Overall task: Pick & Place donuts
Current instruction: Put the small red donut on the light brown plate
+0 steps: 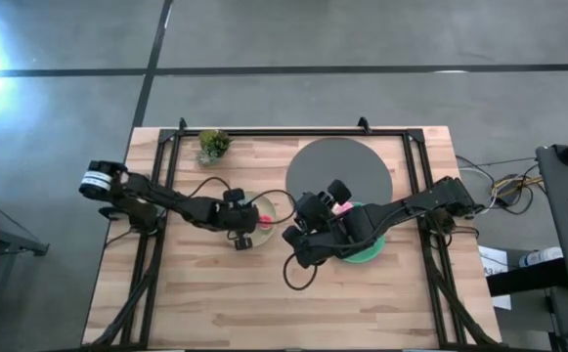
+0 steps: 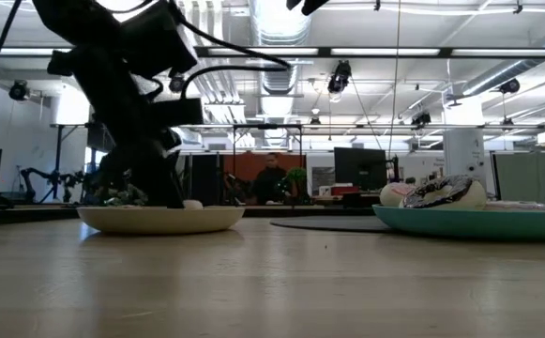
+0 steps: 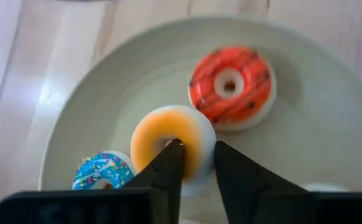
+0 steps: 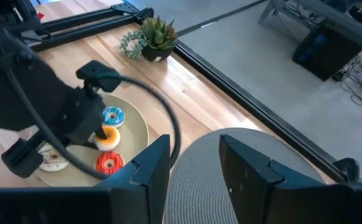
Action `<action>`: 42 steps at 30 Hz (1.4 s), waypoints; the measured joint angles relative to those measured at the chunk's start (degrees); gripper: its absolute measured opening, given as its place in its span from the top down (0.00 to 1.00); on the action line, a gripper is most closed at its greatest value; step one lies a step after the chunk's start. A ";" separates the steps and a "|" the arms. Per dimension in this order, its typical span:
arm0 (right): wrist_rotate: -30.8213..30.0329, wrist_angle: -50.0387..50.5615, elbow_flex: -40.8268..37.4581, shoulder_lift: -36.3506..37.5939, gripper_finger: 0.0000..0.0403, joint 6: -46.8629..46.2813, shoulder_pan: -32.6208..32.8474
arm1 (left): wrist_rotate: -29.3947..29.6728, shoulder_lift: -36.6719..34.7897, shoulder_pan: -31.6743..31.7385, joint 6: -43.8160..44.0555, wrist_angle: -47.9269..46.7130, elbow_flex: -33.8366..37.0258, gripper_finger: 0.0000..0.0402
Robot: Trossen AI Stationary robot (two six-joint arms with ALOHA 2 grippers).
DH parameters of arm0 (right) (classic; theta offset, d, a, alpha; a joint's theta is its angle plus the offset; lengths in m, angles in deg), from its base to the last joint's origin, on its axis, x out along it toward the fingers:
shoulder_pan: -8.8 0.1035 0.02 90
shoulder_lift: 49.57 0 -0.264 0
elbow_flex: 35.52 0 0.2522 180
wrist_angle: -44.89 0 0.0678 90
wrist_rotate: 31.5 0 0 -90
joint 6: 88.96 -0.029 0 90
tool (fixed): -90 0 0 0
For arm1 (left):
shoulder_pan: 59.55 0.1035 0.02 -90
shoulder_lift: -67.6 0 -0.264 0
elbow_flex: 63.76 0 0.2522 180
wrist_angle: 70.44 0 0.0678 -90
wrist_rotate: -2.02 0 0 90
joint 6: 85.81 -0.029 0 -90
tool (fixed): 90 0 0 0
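In the left wrist view a cream plate (image 3: 75, 112) holds a red donut (image 3: 230, 87), an orange donut (image 3: 168, 134) and a blue sprinkled donut (image 3: 100, 171). My left gripper (image 3: 198, 158) stands over that plate (image 1: 269, 207), shut on the orange donut. The right wrist view shows the same plate (image 4: 137, 127) with a pale donut (image 4: 51, 162) as well. My right gripper (image 4: 196, 162) is open and holds nothing, above the grey mat (image 4: 230, 180) beside the teal plate (image 1: 367, 252). That plate (image 2: 478, 222) carries more donuts (image 2: 431, 192). My left gripper holds the orange donut by one side of its ring (image 3: 196, 146). One finger (image 3: 168, 165) stands in the hole and the other (image 3: 237, 171) outside the rim. The fingers come from above, pointing down. The donut still rests on the plate.
A small potted plant (image 1: 213, 145) stands at the far edge. A round grey mat (image 1: 340, 168) lies far of the teal plate. A black frame (image 1: 293, 133) runs along the table's far and side edges. Bare wood (image 1: 264, 303) lies toward the near edge.
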 joint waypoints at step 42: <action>2.99 0.46 0.00 0.74 0.76 -3.79 -0.52 | -2.82 -15.69 1.75 79.73 53.53 29.10 1.00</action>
